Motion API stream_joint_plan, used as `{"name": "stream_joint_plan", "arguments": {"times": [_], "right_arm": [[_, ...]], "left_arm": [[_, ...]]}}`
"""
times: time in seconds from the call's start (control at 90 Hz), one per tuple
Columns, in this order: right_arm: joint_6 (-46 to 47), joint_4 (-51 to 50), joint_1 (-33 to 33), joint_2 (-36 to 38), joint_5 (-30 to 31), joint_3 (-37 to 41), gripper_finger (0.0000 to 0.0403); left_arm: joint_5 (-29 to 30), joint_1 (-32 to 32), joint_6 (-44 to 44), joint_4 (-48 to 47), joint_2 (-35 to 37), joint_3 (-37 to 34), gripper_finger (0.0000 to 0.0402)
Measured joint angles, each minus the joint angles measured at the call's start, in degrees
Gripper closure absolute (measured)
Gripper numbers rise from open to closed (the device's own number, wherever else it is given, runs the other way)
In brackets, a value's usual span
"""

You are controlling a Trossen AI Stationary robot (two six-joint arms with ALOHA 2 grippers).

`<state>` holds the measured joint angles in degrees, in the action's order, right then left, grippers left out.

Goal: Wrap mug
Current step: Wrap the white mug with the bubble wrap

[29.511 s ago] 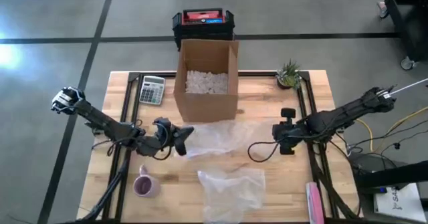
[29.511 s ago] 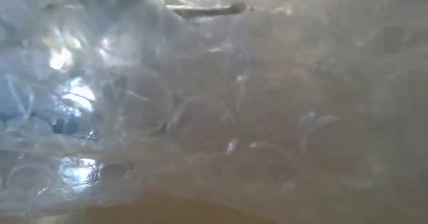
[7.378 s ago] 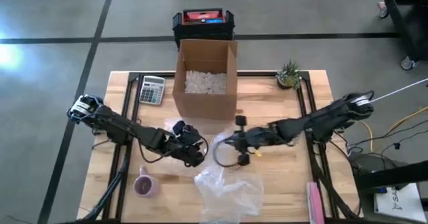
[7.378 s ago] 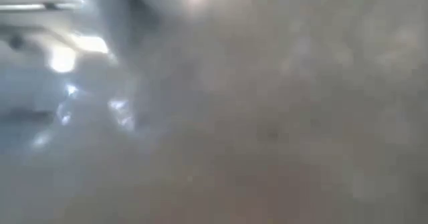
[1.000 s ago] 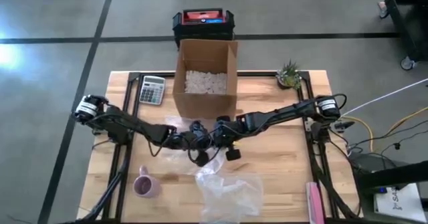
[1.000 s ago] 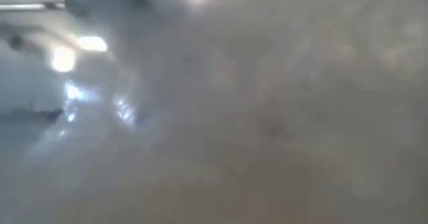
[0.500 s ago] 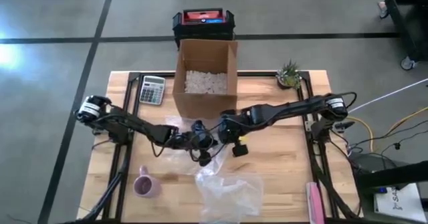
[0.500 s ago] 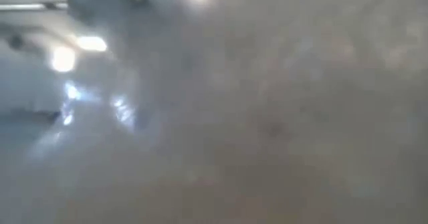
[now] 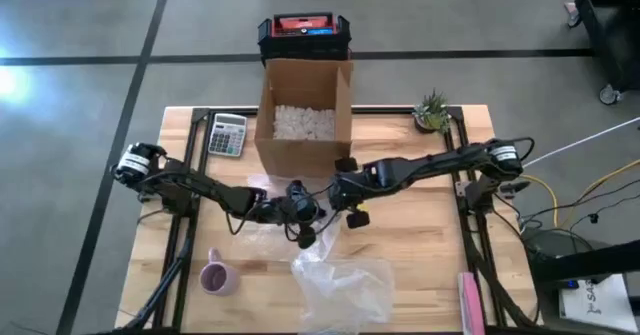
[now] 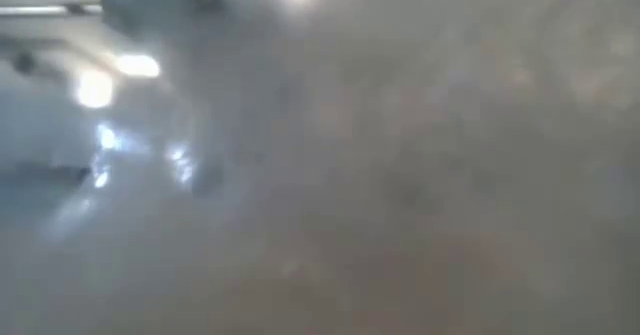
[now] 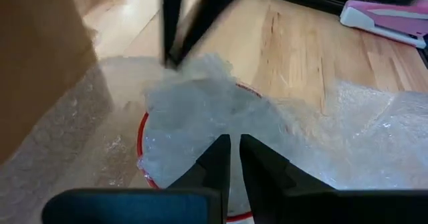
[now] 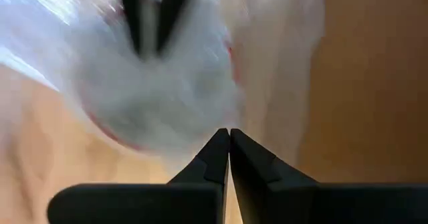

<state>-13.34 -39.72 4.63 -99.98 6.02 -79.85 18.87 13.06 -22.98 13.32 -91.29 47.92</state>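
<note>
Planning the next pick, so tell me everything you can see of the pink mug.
The pink mug stands upright, mouth up, on the wooden table, toward its lower left in the high view. It is bare, not wrapped. Only the table touches it; loose bubble wrap lies apart to its right. Handle direction unclear.

Both arms meet at the middle of the worktop [image 9: 420,265], just in front of the cardboard box [image 9: 303,125], which blocks the far side. The left gripper [image 9: 312,218] and right gripper [image 9: 338,197] crowd each other over a bubble-wrap-covered red-rimmed object [image 11: 187,127], leaving little room between them. A loose bubble wrap sheet [image 9: 345,285] covers the near centre. The pink mug [image 9: 216,276] stands clear at the near left. Bare wood lies open at the right.
</note>
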Motion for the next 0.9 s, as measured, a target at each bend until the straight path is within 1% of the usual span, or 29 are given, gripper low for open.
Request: {"name": "stream_joint_plan", "arguments": {"times": [0.089, 0.3, 0.411, 0.478, 0.656, 0.9], "right_arm": [[0.0, 1.7, 0.1, -0.8, -2.5, 0.2, 0.0403], [0.3, 4.2, 0.1, -4.5, -2.4, 0.4, 0.0403], [0.4, 6.1, 0.2, -6.1, -4.6, 0.4, 0.0403], [0.4, 6.4, 0.3, -6.7, -4.8, 0.4, 0.0403], [0.3, 6.2, 0.3, -6.2, -5.0, 0.4, 0.0403], [0.4, 5.6, 0.4, -1.5, -5.2, 0.6, 0.0403]], "left_arm": [[0.0, 0.0, 0.0, 0.0, 0.0, 0.0, 0.038], [0.0, 0.0, 0.0, 0.0, 0.0, 0.0, 0.038], [0.0, 0.0, 0.0, 0.0, 0.0, 0.0, 0.038], [0.0, 0.0, 0.0, 0.0, 0.0, 0.0, 0.038], [0.0, 0.0, 0.0, 0.1, 0.0, 0.0, 0.038], [0.0, 0.0, 0.0, 0.2, 0.0, 0.0, 0.038]]}}
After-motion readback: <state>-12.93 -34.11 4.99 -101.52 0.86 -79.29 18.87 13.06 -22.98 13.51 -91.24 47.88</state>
